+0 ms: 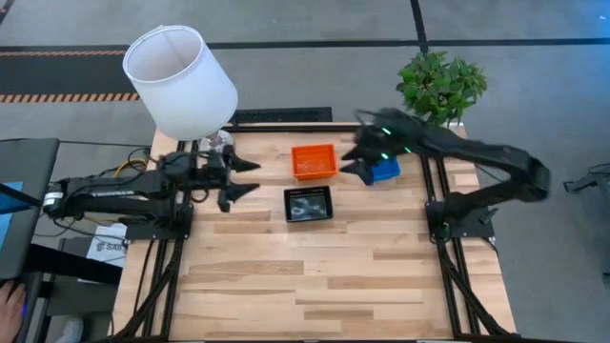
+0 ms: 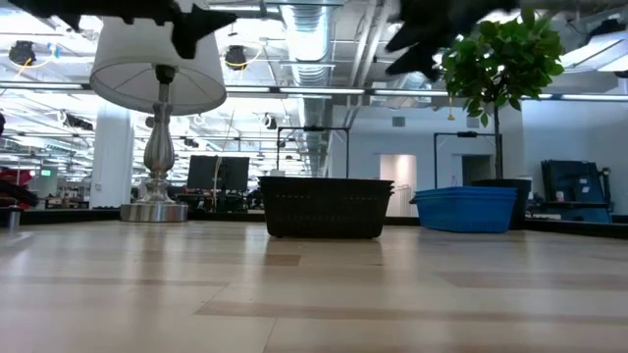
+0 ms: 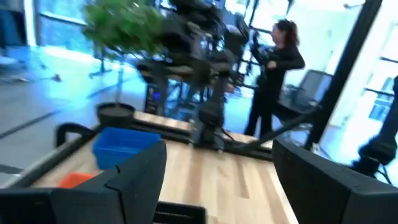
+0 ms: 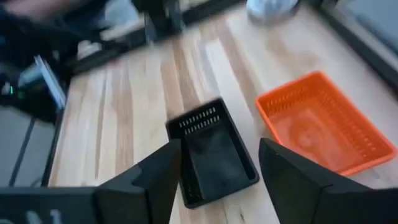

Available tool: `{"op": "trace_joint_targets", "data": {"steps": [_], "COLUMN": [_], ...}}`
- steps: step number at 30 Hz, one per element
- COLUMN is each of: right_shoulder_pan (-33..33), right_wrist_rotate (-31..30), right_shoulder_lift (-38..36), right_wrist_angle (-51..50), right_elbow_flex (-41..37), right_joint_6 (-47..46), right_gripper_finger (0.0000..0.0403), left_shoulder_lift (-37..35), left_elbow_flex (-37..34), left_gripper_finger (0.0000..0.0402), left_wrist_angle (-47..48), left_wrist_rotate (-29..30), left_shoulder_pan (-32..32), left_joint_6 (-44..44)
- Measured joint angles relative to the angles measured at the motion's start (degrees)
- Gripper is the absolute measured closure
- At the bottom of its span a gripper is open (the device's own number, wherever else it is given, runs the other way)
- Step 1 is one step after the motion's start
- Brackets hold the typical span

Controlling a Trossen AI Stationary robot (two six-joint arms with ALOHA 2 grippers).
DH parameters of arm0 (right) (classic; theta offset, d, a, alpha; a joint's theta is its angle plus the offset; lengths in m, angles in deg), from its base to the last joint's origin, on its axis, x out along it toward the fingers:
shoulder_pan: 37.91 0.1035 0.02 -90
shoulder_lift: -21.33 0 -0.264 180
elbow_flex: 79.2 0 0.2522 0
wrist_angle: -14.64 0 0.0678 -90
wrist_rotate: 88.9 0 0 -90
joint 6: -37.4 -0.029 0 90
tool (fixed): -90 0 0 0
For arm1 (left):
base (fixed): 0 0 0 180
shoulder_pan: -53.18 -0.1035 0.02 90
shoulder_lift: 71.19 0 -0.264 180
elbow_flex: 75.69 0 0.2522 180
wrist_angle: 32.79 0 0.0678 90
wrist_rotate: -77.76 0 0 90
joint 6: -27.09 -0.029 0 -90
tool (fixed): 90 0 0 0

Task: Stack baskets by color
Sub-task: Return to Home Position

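An orange basket (image 1: 315, 160) sits flat on the table at centre back, also seen in the right wrist view (image 4: 326, 127). A black basket (image 1: 308, 204) lies just nearer, its bottom on the wood (image 2: 324, 206). A blue basket (image 1: 386, 171) rests to the orange one's right (image 2: 466, 208), partly hidden by my right arm. My right gripper (image 1: 351, 162) hovers open high above the gap between the orange and blue baskets (image 4: 221, 149). My left gripper (image 1: 254, 178) is open, raised at the table's left, pointing level toward the baskets (image 3: 217, 149).
A lamp with a white shade (image 1: 181, 81) stands at the back left, its base (image 2: 155, 208) on the table. A potted plant (image 1: 440, 86) stands at the back right. A person (image 3: 273, 81) stands in the room beyond. The table's near half (image 1: 315, 286) is bare wood.
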Motion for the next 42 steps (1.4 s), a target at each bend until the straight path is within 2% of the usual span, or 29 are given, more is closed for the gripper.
{"op": "trace_joint_targets", "data": {"steps": [4, 7, 10, 13, 16, 18, 22, 26, 31, 33, 37, 42], "right_shoulder_pan": [3.15, 2.34, -0.38, -3.44, -6.42, -8.27, -10.87, -12.64, -13.89, -14.03, -12.78, -8.72], "right_wrist_rotate": [-7.37, -9.04, -9.05, -7.03, -4.1, -3.18, 0.14, 4.51, 8.29, 8.32, 8.24, 1.76], "right_shoulder_lift": [-13.7, -22.42, -30.2, -36.61, -42.09, -44.92, -47.24, -48.24, -49.93, -50.26, -50.32, -50.61], "right_wrist_angle": [11.75, 18.04, 21.51, 26.35, 33.01, 36.63, 45.75, 51.56, 47.91, 43.84, 41.43, 42.33], "right_elbow_flex": [-13.27, -22.2, -29.52, -36.04, -41.69, -45.38, -52.39, -57.0, -57.95, -57.96, -57.98, -59.86], "right_joint_6": [-6.01, -8.91, -10.3, -10.08, -10.05, -10.21, -13.33, -17.58, -17.02, -13.72, -13.96, -8.51], "right_gripper_finger": [0.0184, 0.0205, 0.024, 0.0297, 0.0372, 0.039, 0.0388, 0.0397, 0.0399, 0.0399, 0.04, 0.0401], "left_shoulder_lift": [-9.06, -14.19, -17.02, -17.93, -18.01, -18.22, -19.21, -21.36, -26.38, -28.57, -31.8, -34.46], "left_elbow_flex": [0.04, 0.04, 0.02, 0.0, -0.69, -2.47, -9.25, -12.84, -13.25, -13.25, -13.25, -13.25], "left_gripper_finger": [0.0123, 0.0123, 0.0123, 0.0123, 0.0123, 0.0123, 0.0123, 0.0123, 0.0123, 0.0123, 0.0123, 0.0123], "left_wrist_angle": [7.67, 15.44, 21.12, 24.31, 23.96, 22.71, 15.41, 12.66, 17.42, 21.44, 25.51, 29.28], "left_wrist_rotate": [2.76, 5.07, 5.75, 6.23, 6.98, 7.38, 7.63, 8.92, 10.22, 11.2, 10.94, 10.6], "left_shoulder_pan": [-3.07, -4.34, -4.98, -5.05, -5.04, -5.02, -5.02, -5.1, -5.11, -5.1, -5.1, -5.06], "left_joint_6": [-1.53, -1.49, -0.65, 1.06, 3.84, 5.67, 10.37, 12.22, 12.0, 11.94, 10.71, 11.03]}}
